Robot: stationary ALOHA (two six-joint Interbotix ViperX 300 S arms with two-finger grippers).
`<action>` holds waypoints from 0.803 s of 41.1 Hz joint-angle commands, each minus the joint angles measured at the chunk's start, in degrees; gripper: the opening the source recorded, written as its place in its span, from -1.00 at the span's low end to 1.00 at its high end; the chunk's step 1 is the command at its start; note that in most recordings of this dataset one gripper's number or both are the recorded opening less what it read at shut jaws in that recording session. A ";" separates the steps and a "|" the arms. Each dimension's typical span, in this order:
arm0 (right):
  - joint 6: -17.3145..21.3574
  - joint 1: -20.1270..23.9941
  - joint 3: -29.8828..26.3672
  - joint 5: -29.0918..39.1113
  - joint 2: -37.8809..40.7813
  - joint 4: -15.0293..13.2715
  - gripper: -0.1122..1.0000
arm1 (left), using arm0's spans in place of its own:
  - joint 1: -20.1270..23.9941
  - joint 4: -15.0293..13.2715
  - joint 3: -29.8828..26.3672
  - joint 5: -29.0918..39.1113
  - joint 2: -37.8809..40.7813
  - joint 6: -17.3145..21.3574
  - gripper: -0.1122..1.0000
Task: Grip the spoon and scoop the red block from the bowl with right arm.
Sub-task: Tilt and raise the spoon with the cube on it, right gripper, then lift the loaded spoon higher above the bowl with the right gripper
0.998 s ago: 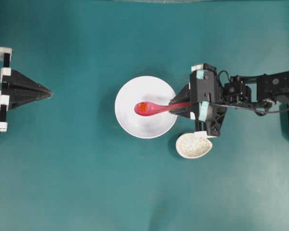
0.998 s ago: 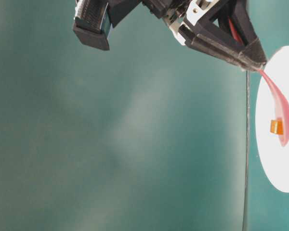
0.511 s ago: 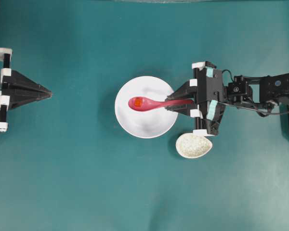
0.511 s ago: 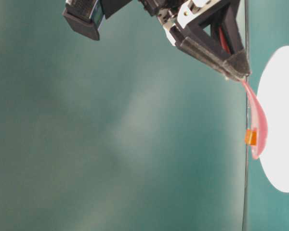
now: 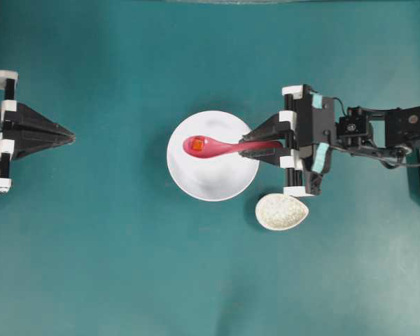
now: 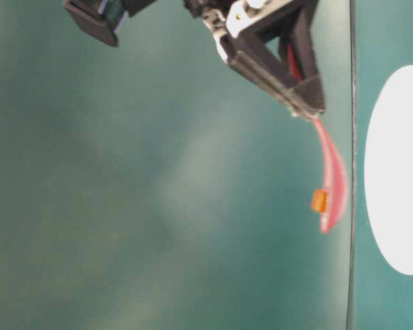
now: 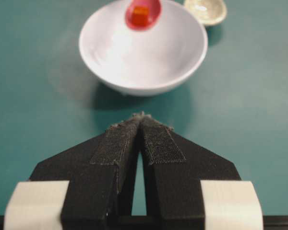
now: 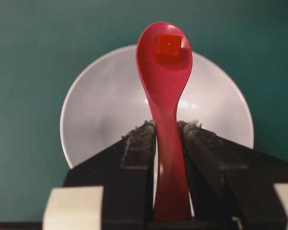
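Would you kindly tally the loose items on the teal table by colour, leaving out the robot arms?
White: 1, the large round white bowl
Pink-magenta: 1, the glossy soup spoon
Red-orange: 1, the tiny cube
Speckled beige: 1, the small oval dish
Total: 4

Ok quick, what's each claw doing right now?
Left claw: shut, holding nothing.
Right claw: shut on the spoon, red block riding in it.

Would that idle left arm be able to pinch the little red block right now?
Probably not. The left pincer is shut and sits well away from the bowl; the red block rides in the spoon, lifted by the right pincer.
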 commanded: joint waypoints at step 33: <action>-2.02 0.18 -8.88 18.28 -10.72 -2.11 -0.36 | 0.09 0.18 -0.97 -1.58 -0.70 -0.09 -0.80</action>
